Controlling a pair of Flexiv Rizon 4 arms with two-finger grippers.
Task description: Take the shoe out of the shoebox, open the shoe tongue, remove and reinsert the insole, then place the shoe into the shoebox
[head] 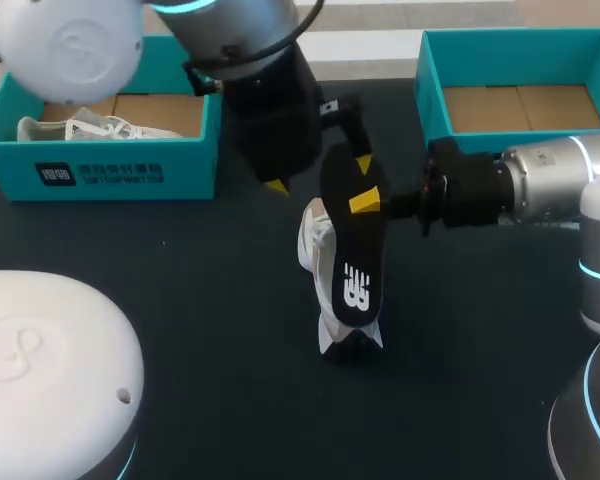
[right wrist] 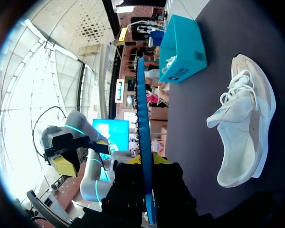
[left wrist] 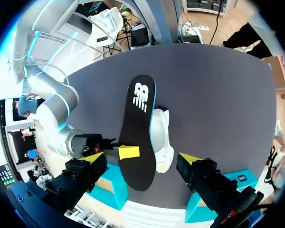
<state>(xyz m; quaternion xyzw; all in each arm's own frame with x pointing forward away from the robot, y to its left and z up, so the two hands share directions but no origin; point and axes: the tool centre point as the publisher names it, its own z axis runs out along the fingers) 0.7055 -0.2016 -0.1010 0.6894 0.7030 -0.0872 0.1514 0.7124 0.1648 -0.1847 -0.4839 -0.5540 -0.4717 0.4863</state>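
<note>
My right gripper (head: 368, 203) is shut on a black insole (head: 355, 265) with a white logo and holds it above the table. In the right wrist view the insole (right wrist: 141, 118) stands edge-on between the fingers of that gripper (right wrist: 145, 164). The white shoe (head: 315, 250) stands on its sole on the dark table, just under and beside the insole; the right wrist view shows the shoe (right wrist: 242, 128) with its laces. My left gripper (left wrist: 141, 159) hangs open above them, its fingers on either side of the insole (left wrist: 138, 128) without touching it.
A teal shoebox (head: 110, 165) at the back left holds another white shoe (head: 90, 128). A second teal shoebox (head: 430, 80) at the back right shows only its cardboard floor. My arms' white housings (head: 50, 350) fill the near left corner.
</note>
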